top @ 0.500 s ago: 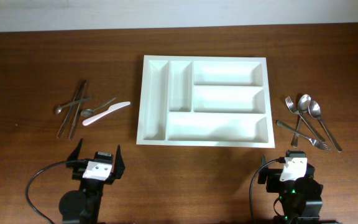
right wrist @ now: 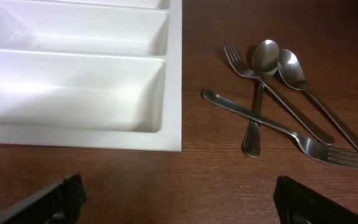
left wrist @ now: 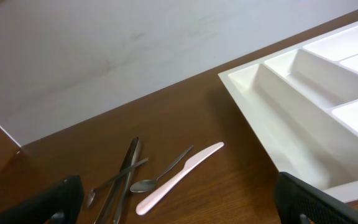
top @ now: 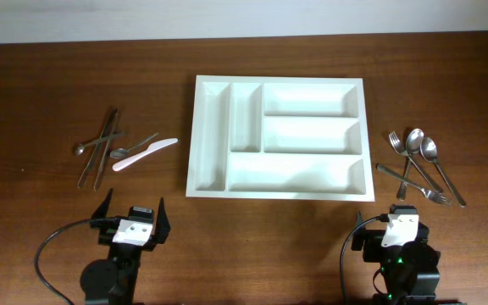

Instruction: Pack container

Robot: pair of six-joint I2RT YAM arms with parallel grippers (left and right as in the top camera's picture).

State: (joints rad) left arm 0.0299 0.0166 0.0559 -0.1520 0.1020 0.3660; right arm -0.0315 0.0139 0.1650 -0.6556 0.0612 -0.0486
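Note:
The white five-compartment cutlery tray [top: 278, 135] lies empty at the table's middle; it also shows in the left wrist view [left wrist: 316, 99] and the right wrist view [right wrist: 73, 74]. Left of it lie a white plastic knife [top: 145, 155], small spoons and tongs [top: 100, 152]. Right of it lie metal forks and spoons [top: 419, 165], also in the right wrist view [right wrist: 278, 93]. My left gripper [top: 131, 222] is open and empty near the front edge. My right gripper [top: 401, 222] is open and empty at the front right.
The wooden table [top: 58, 85] extends around the tray. Black cables [top: 49, 246] loop beside each arm base near the front edge. A pale wall [left wrist: 104, 50] lies beyond the table's far edge.

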